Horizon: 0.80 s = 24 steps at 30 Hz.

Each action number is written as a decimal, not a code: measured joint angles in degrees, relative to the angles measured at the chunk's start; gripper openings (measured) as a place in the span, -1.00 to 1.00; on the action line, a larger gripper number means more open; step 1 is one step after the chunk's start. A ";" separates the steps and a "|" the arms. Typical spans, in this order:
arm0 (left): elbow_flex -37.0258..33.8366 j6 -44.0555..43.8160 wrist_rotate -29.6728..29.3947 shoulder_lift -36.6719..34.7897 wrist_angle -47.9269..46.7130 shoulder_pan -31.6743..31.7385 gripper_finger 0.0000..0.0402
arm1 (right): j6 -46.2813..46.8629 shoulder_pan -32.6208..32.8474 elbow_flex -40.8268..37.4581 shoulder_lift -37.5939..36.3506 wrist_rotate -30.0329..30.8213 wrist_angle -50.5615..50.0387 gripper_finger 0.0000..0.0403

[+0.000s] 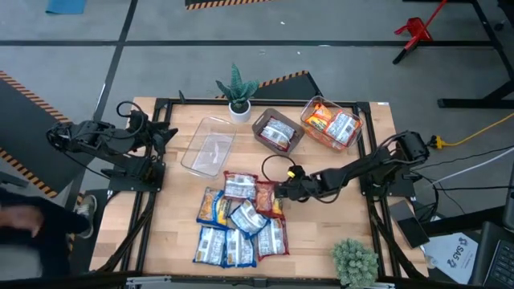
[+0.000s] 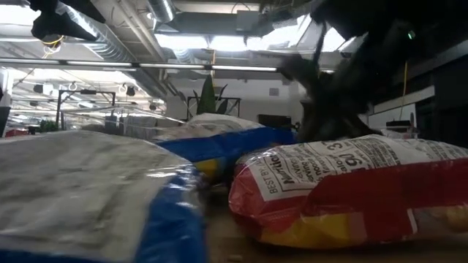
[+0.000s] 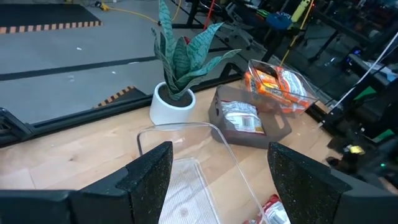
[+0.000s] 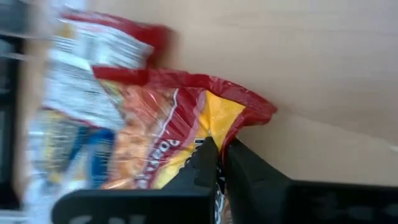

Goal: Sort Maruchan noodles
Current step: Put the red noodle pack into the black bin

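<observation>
Several Maruchan noodle packets (image 1: 239, 218) in blue-yellow and red wrappers lie in a loose pile on the near middle of the table, some overlapping. One red packet (image 1: 269, 197) is at the pile's right side; the low view shows another red one close up (image 2: 344, 191), with a blue one (image 2: 219, 146) behind. My right gripper (image 1: 286, 191) reaches low from the right and is shut on the first red packet (image 4: 186, 124). My left gripper (image 3: 221, 186) waits open at the table's left edge (image 1: 165, 132), facing the bins. My right gripper pinches the red packet by its wrapper edge (image 4: 219, 134) on the side facing the table's right, between the two fingers (image 4: 202, 163). The fingers come slanting down from the table's right. The packet is being lifted off the pile.
An empty clear bin (image 1: 209, 146) sits left of centre. A grey square bin (image 1: 279, 131) holds one packet, and a clear bin (image 1: 331, 122) at the far right holds orange packets. A potted plant (image 1: 238, 92) stands at the far edge, and another plant (image 1: 355, 261) at the near right.
</observation>
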 joint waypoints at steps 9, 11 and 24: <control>0.00 0.11 0.02 0.02 0.02 -0.02 0.29 | -2.35 -1.94 7.30 -7.43 7.77 -11.93 -0.99; 0.00 0.13 0.00 0.00 0.00 -0.02 0.29 | -4.29 -3.74 9.64 -8.86 8.38 -16.33 -0.99; 0.01 4.75 0.55 0.02 -1.27 -0.01 0.29 | -43.57 -32.66 29.93 -10.05 -9.58 -36.19 -1.00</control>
